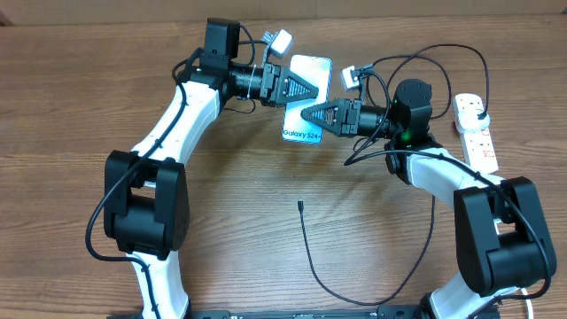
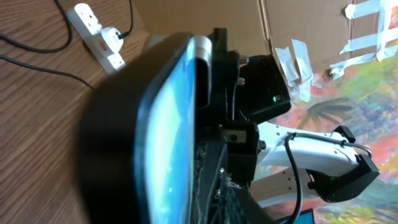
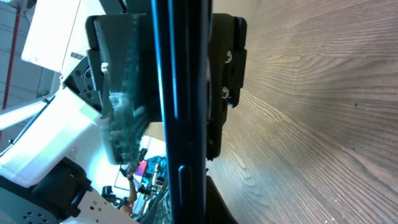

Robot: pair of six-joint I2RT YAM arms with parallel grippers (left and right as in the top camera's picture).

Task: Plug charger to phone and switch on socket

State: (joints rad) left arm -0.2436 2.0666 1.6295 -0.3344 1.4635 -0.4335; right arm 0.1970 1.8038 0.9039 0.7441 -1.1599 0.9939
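Note:
The phone (image 1: 310,78), with a light blue screen and dark text near its lower edge, is held off the table by my right gripper. My left gripper (image 1: 301,89) is closing on its left side; the phone fills the left wrist view (image 2: 168,130) edge-on. My right gripper (image 1: 310,115) is shut on its lower part; its dark rim (image 3: 180,112) runs between the fingers in the right wrist view. The charger's black cable lies on the table with its connector tip (image 1: 301,206) free below the phone. The white socket strip (image 1: 477,133) lies at the far right and also shows in the left wrist view (image 2: 96,28).
The charger cable loops from its tip down to the front edge (image 1: 354,301) and up the right side towards the strip. The cable arcs across the table beyond the right wrist (image 1: 443,53). Bare wooden table (image 1: 71,89) lies at the left.

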